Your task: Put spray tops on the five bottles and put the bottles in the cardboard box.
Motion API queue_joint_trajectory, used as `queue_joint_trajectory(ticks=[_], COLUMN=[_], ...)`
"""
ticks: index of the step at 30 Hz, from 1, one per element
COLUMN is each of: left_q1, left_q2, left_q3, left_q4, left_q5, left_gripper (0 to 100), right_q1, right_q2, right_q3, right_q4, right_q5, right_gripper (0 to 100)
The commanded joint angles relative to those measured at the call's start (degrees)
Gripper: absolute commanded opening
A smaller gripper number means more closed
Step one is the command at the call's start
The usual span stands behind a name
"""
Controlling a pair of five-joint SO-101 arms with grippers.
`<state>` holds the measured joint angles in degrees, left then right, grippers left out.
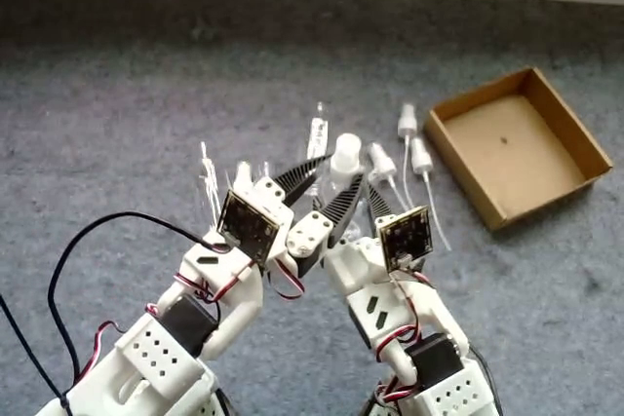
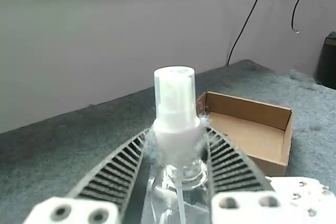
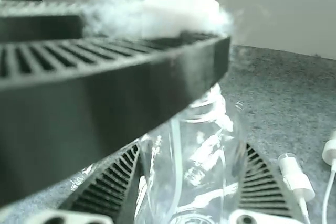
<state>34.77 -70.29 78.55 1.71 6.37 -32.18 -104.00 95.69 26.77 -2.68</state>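
The main risk is a crooked or cross-threaded top point(image 2: 174, 90). The left hand point(image 2: 177, 139) is clamped on its collar from both sides, and the right hand point(image 3: 190, 184) is clamped round the bottle point(image 3: 202, 129) lower down. If the two are not on one axis, a twist would likely jam the collar or leave it loose. The bottle is clear and smooth, so I judge it could turn or slip between the right hand's ribbed fingers instead of taking the thread. Too hard a squeeze might equally pop it out. A wisp of white fluff point(image 3: 115, 14) clings round the collar and could get caught in the thread. The bottle is held well apart from the box point(image 1: 517, 143), with three loose tops point(image 1: 421, 155) lying on the bench point(image 1: 117, 94) between it and the box. A low swing toward the box might sweep them. The bottle looks small, transparent and empty, seemingly upright, with a thin dip tube running down inside. The top is white under a cylindrical translucent cap and appears to sit roughly straight on the neck, though I cannot tell whether it is screwed home.
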Motion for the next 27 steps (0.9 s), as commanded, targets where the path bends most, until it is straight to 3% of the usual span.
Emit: queue_joint_trajectory(ticks=[1,19,24,27], left_q1=[-0.84,-0.75,-0.66,-0.66], left_q2=[-0.13,-0.4,-0.31,-0.4], left_q3=[-0.22,-0.66,-0.13,-0.13], left_q4=[-0.7,-1.14,-0.79,-0.79], left_q5=[0.26,0.18,-3.16,-3.16], left_gripper=[1,2,13,14], right_q1=[-0.31,-0.31,-0.31,-0.31], right_q2=[-0.66,-0.66,-0.66,-0.66], right_q3=[5.49,5.58,5.58,5.67], right_q4=[-0.22,-0.22,-0.22,-0.22], right_q5=[-0.09,-0.09,-0.09,-0.09], right_gripper=[20.0,20.0,20.0,20.0])
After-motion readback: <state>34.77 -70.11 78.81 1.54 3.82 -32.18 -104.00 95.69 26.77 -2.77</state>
